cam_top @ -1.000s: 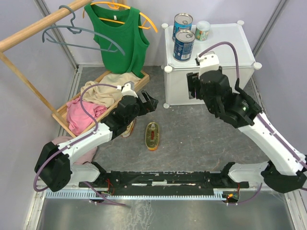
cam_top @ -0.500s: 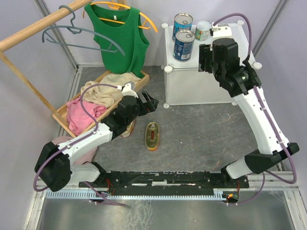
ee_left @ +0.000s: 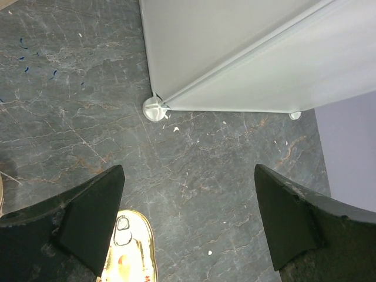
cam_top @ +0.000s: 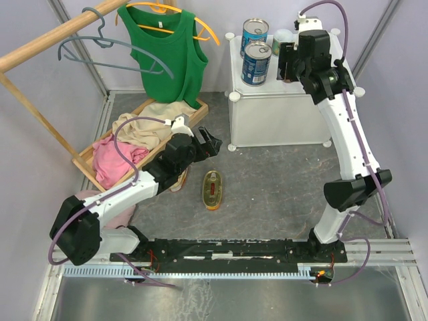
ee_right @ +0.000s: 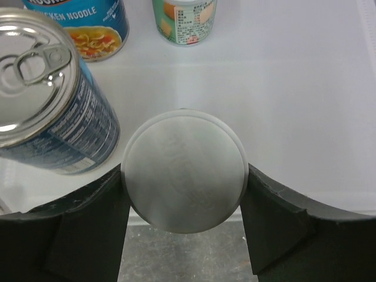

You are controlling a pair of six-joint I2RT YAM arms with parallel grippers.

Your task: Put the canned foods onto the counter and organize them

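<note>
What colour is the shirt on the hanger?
The shirt is green; the top external view shows it best.

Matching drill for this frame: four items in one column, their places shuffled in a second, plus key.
Items
1. white-lidded can
2. oval tin
3. front blue tin
4. green top

Places
A. hanging on the orange hanger
B. standing on the cabinet top
C. between the right fingers
D. lying on the floor

Pairs: 1-C, 2-D, 3-B, 4-A
</note>
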